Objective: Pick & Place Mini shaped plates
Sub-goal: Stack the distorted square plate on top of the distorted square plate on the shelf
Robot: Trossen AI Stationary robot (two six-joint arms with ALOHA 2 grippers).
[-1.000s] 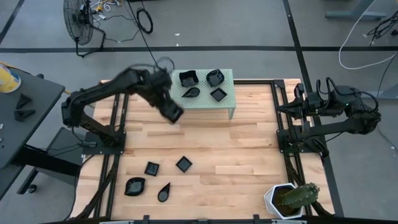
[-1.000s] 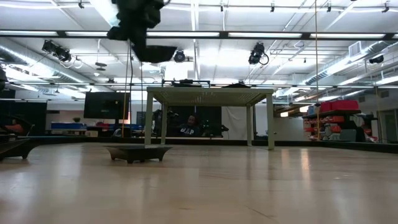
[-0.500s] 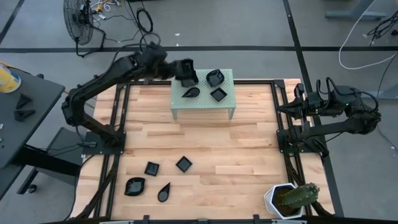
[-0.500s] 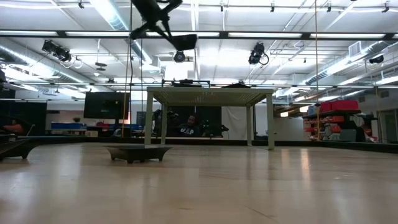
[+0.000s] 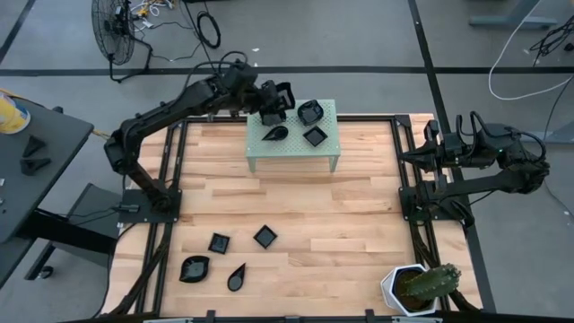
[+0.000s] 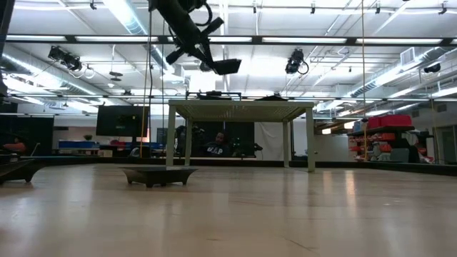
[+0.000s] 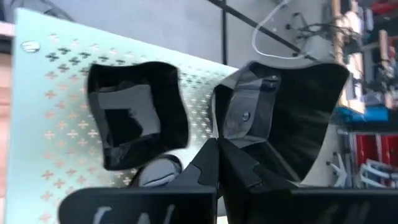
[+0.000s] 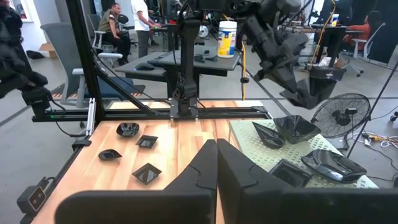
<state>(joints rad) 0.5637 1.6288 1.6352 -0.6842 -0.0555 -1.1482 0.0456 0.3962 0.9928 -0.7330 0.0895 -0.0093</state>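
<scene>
The left end effector [image 5: 274,97] hangs above the pale green perforated metal stand [image 5: 325,144], fingers clamped on a glossy black square mini plate [image 7: 292,118]. Just beside it, a wavy black mini plate [image 7: 134,115] rests on the stand. The right end effector [image 5: 429,146], fingers pressed together, waits above the tabletop's [image 5: 350,224] right side.

I'm looking into a big open robotics lab: exposed ducts [image 6: 43,61] and strip lights [image 6: 128,18] overhead, a floor fan [image 5: 115,27], loose cables [image 5: 208,29], people seated at desks [image 8: 115,28] behind my counter [image 5: 287,215].
</scene>
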